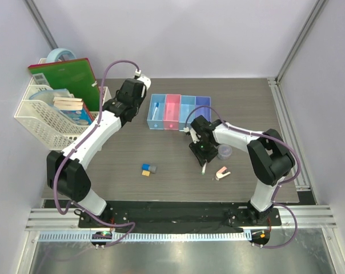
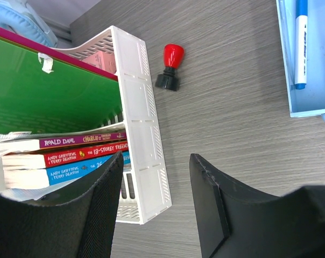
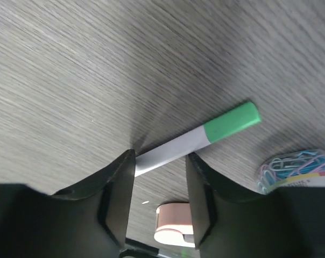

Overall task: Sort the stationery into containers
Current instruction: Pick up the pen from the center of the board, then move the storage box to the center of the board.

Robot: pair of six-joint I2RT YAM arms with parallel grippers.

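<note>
The white pen with green cap lies on the table, its white barrel crossing between the tips of my right gripper, which is open and down around it. The pink-white clip and the grey round tub holding paper clips lie beside it. My left gripper is open and empty, hovering beside the basket. The red-and-black knob stands ahead of it. The blue-tipped pen lies in the leftmost light blue bin of the containers. The yellow, blue and grey blocks lie at front centre.
A white mesh basket with a green book, paperbacks and light blue headphones stands at the back left. The clip lies near the right arm's elbow.
</note>
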